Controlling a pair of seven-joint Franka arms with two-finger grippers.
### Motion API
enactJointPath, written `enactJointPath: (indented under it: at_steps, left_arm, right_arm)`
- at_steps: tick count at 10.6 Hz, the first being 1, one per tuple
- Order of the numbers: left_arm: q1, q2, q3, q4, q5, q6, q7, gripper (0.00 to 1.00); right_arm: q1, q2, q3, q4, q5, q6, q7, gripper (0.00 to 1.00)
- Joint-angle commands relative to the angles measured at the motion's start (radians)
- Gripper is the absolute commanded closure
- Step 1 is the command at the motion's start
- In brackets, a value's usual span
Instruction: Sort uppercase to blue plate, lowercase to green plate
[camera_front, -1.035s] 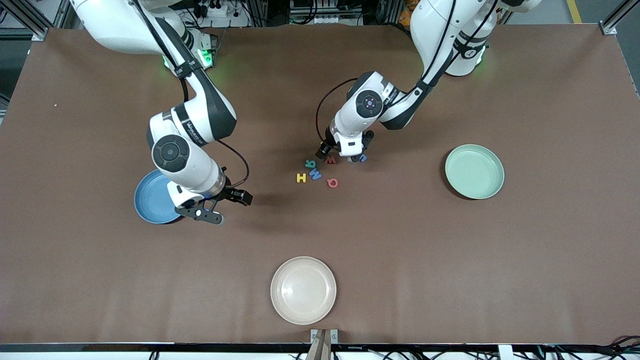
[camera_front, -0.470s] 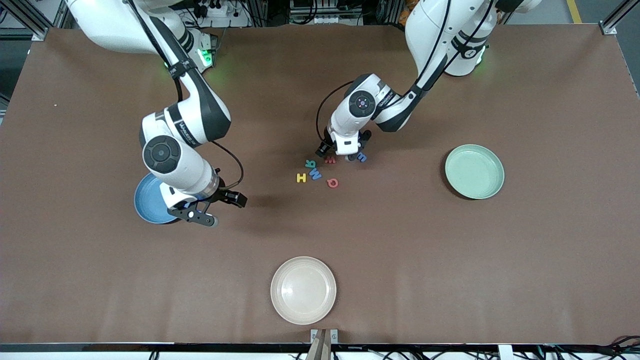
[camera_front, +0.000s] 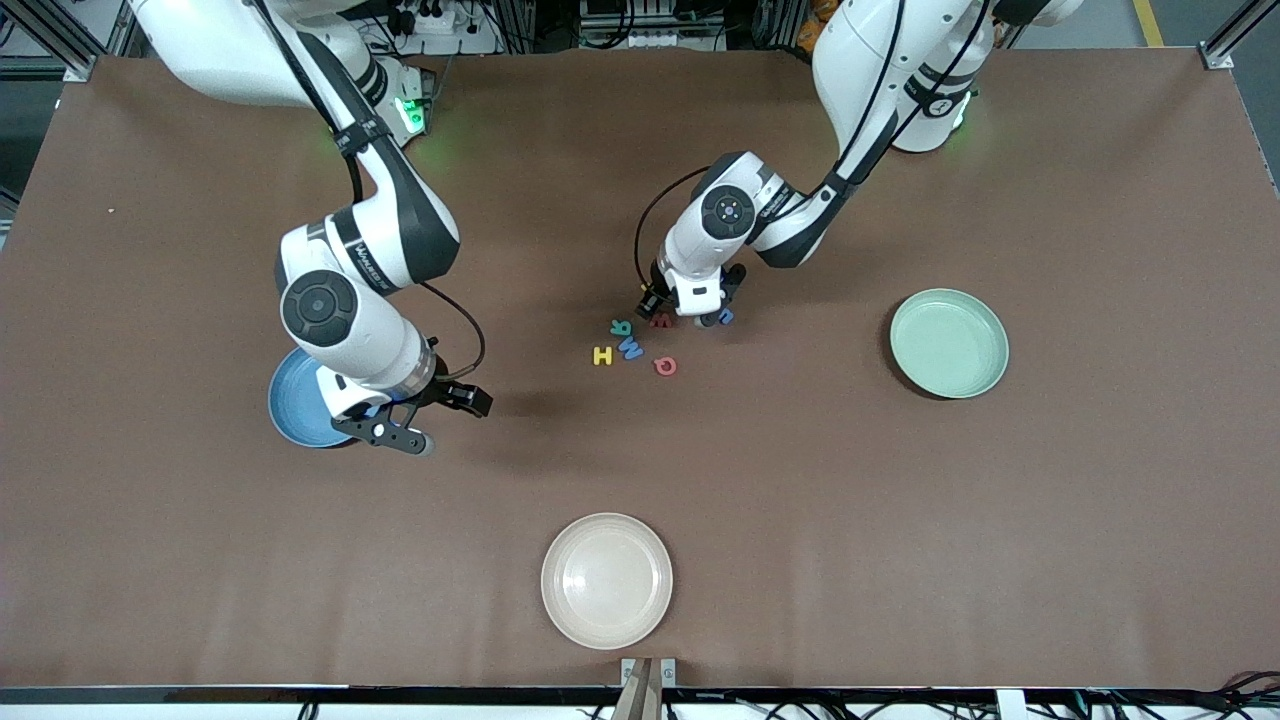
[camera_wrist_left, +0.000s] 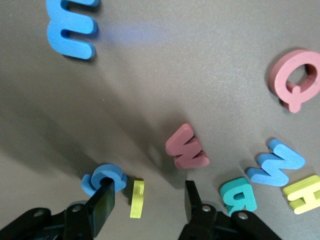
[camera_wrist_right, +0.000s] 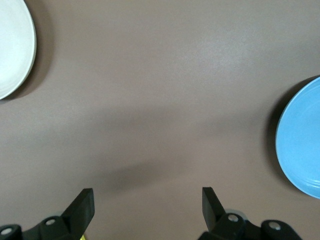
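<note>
Since the earlier frame, the right gripper (camera_front: 432, 416) is sitting slightly closer to the blue plate (camera_front: 296, 405), fingers spread wide and holding nothing. At mid-table, the left gripper (camera_wrist_left: 148, 201) is hanging low with fingers parted around the small yellow hooked piece (camera_wrist_left: 137, 199), one finger touching the blue g (camera_wrist_left: 102, 178), near the red w (camera_wrist_left: 186, 148). Toward the left arm's end, the green plate (camera_front: 948, 343) is lying bare.

Matt brown table covering (camera_front: 900, 520), finely grained, like felt or paper. Soft matt foam letters: red w (camera_wrist_left: 187, 148), pink-red Q (camera_wrist_left: 296, 78), blue m (camera_wrist_left: 71, 29), yellow H (camera_wrist_left: 303, 194). Smooth blue plate (camera_wrist_right: 301, 145), faint sheen, likely plastic; same for green plate (camera_front: 949, 343) and cream plate (camera_front: 606, 580). Glossy white arm shells.
</note>
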Motion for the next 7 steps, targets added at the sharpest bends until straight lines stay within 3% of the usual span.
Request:
enactJointPath:
  at_steps: [1, 4, 7]
  left_arm:
    - [-0.01, 0.027, 0.01, 0.025, 0.029, 0.011, -0.053, 0.33]
    - [-0.01, 0.02, 0.01, 0.024, 0.03, 0.005, -0.055, 0.25]
    - [-0.009, 0.014, 0.01, 0.035, 0.03, -0.015, -0.056, 0.24]
  right_arm:
    - [-0.013, -0.02, 0.007, 0.001, -0.01, -0.02, -0.007, 0.05]
    - [-0.014, -0.02, 0.004, 0.01, -0.005, -0.021, -0.005, 0.05]
    - [-0.017, -0.02, 0.004, 0.01, -0.005, -0.021, -0.005, 0.05]
